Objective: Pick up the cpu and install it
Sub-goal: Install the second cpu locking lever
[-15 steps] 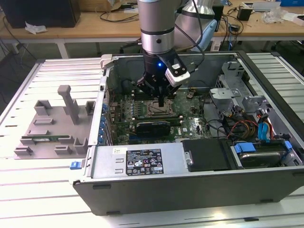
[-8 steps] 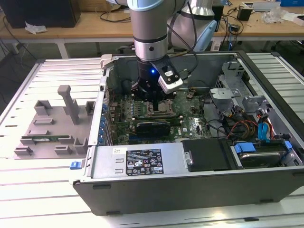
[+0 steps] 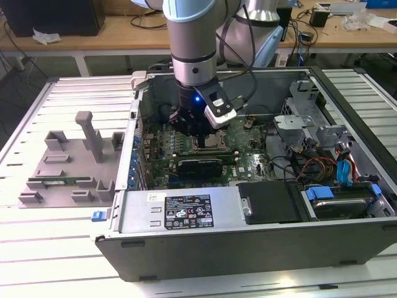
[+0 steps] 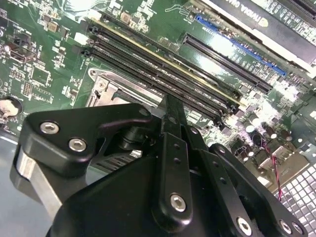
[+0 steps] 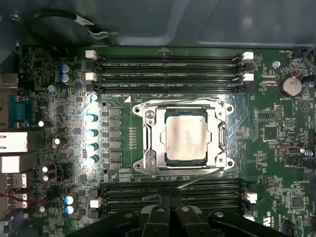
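Cpu (image 5: 186,137): I see it seated in socket frame (image 5: 149,140), twelve o'clock of gripper (image 5: 170,210).
Jaws: closed together, empty; I lift straight, avoiding the lever.

Little print can be read with any certainty. The power supply carries a black-and-white label (image 3: 188,213) crowded with tiny symbols and lines, with a small white sticker (image 3: 152,197) near it, both illegible. In the second wrist view, pale lettering (image 4: 247,12), the maker's word NVIDIA, runs along a dark expansion card. In the first wrist view, fine white silk-screen print (image 5: 163,94) dots the motherboard, and a white triangle mark (image 5: 128,98) sits just off the socket's corner. The cpu (image 5: 185,134) shows no legible marking on its top.
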Available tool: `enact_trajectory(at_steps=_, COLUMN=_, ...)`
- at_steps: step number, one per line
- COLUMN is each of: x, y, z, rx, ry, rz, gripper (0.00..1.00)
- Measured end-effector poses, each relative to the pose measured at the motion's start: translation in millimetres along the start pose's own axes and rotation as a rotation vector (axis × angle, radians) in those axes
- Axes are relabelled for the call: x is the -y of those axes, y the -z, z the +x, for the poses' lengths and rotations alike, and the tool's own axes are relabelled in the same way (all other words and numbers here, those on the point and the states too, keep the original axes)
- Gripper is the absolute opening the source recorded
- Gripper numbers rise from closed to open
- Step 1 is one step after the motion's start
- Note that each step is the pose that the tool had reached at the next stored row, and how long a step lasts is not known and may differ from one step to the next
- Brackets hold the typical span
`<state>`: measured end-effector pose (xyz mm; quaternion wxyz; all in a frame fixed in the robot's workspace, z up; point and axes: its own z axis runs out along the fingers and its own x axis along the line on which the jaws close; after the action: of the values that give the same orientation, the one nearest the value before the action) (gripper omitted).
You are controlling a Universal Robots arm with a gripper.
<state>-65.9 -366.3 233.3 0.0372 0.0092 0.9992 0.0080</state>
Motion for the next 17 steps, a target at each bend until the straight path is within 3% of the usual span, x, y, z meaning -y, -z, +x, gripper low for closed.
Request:
enact_trajectory(at_steps=3, x=0.5, y=-1.9, z=0.5, rx=-0.0001, ry=0.0, rz=-0.0017, gripper=0.11)
enact_trajectory(at_steps=6, x=1.0, y=-4.8, z=1.6, rx=-0.0002, ry=0.0, rz=-0.0097, gripper=0.11)
enact_trajectory(at_steps=10, x=2.9, y=-11.1, z=5.5, rx=-0.0004, ry=-0.001, rz=-0.0378, gripper=0.11)
enact_trajectory(at_steps=17, x=4.5, y=-16.8, z=10.0, rx=-0.0004, ry=-0.001, rz=-0.0389, gripper=0.11)
